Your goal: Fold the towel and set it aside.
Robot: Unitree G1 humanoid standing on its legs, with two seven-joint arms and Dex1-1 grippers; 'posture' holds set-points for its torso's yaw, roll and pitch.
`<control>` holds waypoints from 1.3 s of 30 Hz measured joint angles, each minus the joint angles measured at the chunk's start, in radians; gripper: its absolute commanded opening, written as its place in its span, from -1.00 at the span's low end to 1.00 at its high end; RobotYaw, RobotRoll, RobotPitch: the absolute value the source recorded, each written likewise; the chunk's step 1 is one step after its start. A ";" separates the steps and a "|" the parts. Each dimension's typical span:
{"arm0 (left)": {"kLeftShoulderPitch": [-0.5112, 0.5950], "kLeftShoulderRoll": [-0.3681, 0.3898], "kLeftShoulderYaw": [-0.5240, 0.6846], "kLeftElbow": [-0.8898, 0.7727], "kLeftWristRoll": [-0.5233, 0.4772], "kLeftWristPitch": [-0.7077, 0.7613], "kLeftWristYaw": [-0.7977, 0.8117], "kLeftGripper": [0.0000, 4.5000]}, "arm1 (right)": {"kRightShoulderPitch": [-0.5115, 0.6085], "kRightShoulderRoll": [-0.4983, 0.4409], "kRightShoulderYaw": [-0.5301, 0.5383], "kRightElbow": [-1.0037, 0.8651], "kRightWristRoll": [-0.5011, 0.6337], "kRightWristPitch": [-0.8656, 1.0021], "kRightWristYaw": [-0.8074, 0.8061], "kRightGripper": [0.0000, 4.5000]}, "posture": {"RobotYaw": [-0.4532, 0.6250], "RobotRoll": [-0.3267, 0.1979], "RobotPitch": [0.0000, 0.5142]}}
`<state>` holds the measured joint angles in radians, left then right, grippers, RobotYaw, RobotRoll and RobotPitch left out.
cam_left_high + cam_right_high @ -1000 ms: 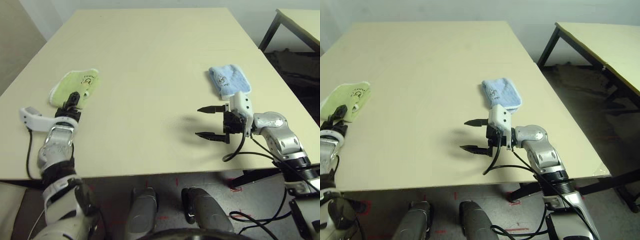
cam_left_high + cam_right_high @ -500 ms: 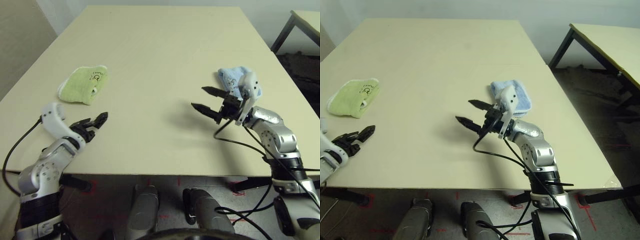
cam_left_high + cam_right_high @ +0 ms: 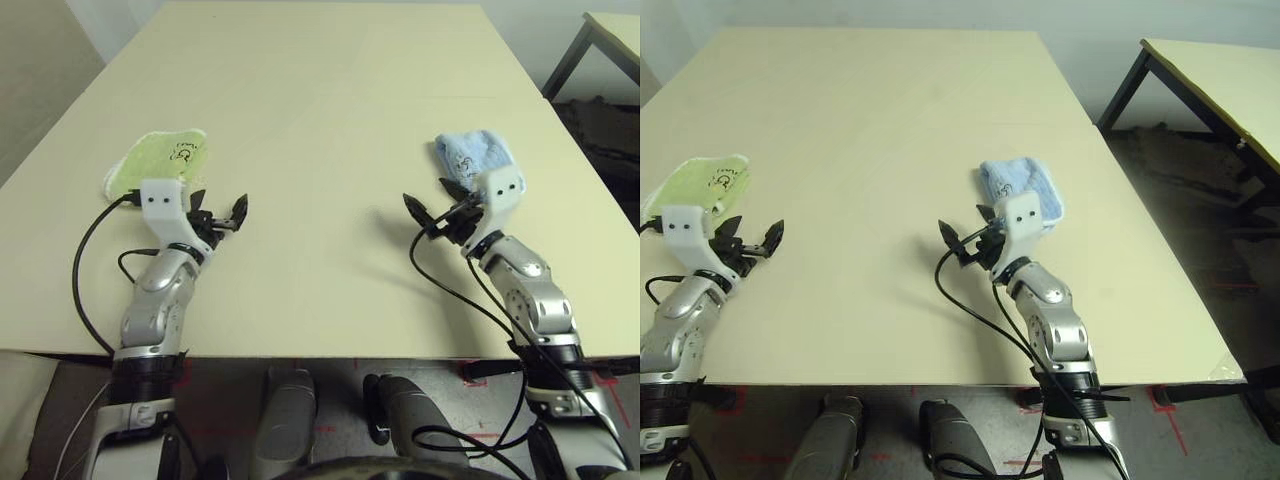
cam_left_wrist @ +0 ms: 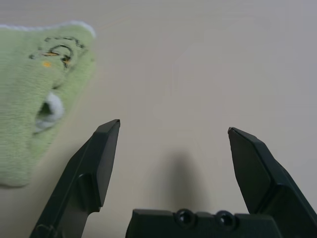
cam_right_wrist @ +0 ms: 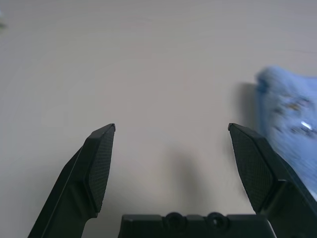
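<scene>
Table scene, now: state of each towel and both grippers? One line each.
green towel: folded, lying flat near the table's left edge, not held.
blue towel: folded, lying flat on the right side, not held.
left gripper: open, empty, above the table beside the green towel.
right gripper: open, empty, above the table beside the blue towel.

Head stereo downward; wrist cameras close.

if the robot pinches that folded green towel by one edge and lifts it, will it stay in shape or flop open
Probably flop. The green towel is soft terry cloth lying in a loose fold, so a lifted edge would likely let the layers sag apart. It looks small and light, so it should slide easily on the smooth table when pushed. The left gripper, open beside it, holds nothing.
</scene>
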<state>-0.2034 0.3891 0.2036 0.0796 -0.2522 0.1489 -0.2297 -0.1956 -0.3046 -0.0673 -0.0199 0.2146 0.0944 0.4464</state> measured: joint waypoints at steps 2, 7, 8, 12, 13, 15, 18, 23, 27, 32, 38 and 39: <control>0.035 -0.018 0.005 -0.009 0.018 -0.026 0.013 0.98 | 0.047 -0.007 -0.020 0.008 -0.007 -0.073 -0.002 1.00 | -0.07 0.25 -0.29; 0.176 -0.092 0.038 -0.086 0.016 -0.072 0.043 0.98 | 0.172 -0.019 -0.075 0.035 -0.011 -0.204 0.002 1.00 | -0.05 0.25 -0.28; 0.191 -0.092 0.040 -0.095 0.019 -0.078 0.043 0.98 | 0.177 -0.013 -0.079 0.038 -0.007 -0.216 0.003 1.00 | -0.05 0.25 -0.28; 0.253 -0.092 0.044 -0.121 0.031 -0.120 0.042 0.98 | 0.190 0.008 -0.108 0.078 0.009 -0.247 -0.013 1.00 | -0.03 0.25 -0.29; 0.260 -0.092 0.049 -0.121 0.031 -0.127 0.042 0.98 | 0.191 0.009 -0.115 0.091 0.015 -0.250 -0.018 1.00 | -0.03 0.25 -0.29; 0.277 -0.090 0.064 -0.121 0.031 -0.143 0.043 0.98 | 0.190 0.010 -0.146 0.131 0.031 -0.256 -0.025 1.00 | -0.04 0.25 -0.30; 0.293 -0.073 0.081 -0.118 0.035 -0.154 0.042 0.98 | 0.186 -0.003 -0.173 0.164 0.051 -0.268 -0.017 1.00 | -0.05 0.25 -0.30; 0.301 -0.025 0.116 -0.084 0.034 -0.174 0.018 0.98 | 0.180 -0.027 -0.179 0.188 0.059 -0.280 0.026 1.00 | -0.05 0.25 -0.32; 0.301 0.004 0.150 -0.045 0.027 -0.195 -0.001 0.98 | 0.184 -0.028 -0.182 0.188 0.060 -0.286 0.037 1.00 | -0.04 0.25 -0.36; 0.306 0.033 0.168 -0.012 0.025 -0.223 -0.036 0.98 | 0.189 -0.035 -0.192 0.199 0.060 -0.300 0.042 1.00 | -0.03 0.25 -0.39; 0.318 0.046 0.211 0.027 0.015 -0.250 -0.058 0.98 | 0.185 -0.065 -0.217 0.236 0.067 -0.314 0.050 1.00 | 0.00 0.25 -0.43; 0.320 0.047 0.216 0.031 0.015 -0.254 -0.061 0.98 | 0.184 -0.067 -0.220 0.241 0.068 -0.317 0.052 1.00 | 0.00 0.25 -0.43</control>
<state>0.1165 0.4363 0.4192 0.1108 -0.2370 -0.1053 -0.2909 -0.0114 -0.3721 -0.2870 0.2211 0.2824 -0.2223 0.4988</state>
